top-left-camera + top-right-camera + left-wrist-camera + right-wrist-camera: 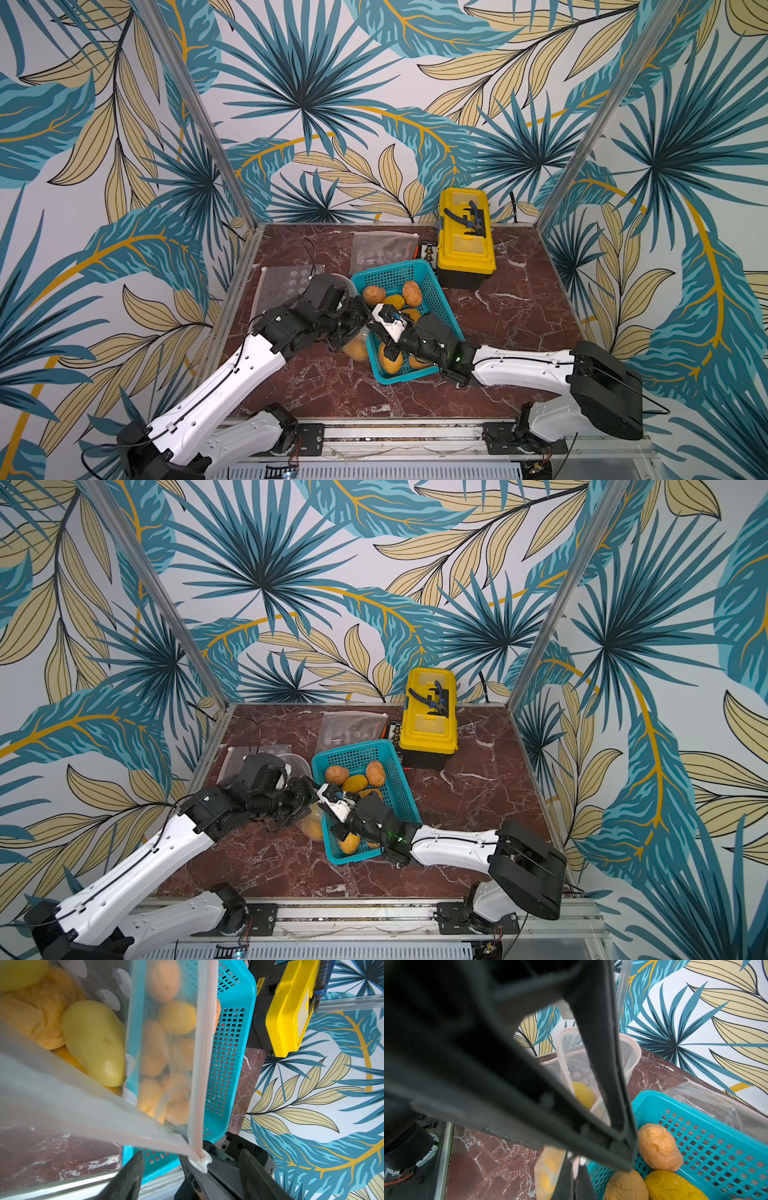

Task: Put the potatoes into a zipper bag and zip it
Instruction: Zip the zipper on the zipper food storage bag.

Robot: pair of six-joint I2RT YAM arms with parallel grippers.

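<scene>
Got potatoes [412, 293] lying flat in the teal basket [390, 274], long axes pointing every which way, plus a few in the zipper bag [83, 1109] beside it, mouth up. Seeing right gripper [574, 1165] pinching the bag's corner, left gripper [191, 1154] spread.

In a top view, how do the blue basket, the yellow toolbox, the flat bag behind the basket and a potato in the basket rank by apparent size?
1. blue basket
2. yellow toolbox (taller, so nearer the camera)
3. flat bag, partly hidden
4. potato
</scene>
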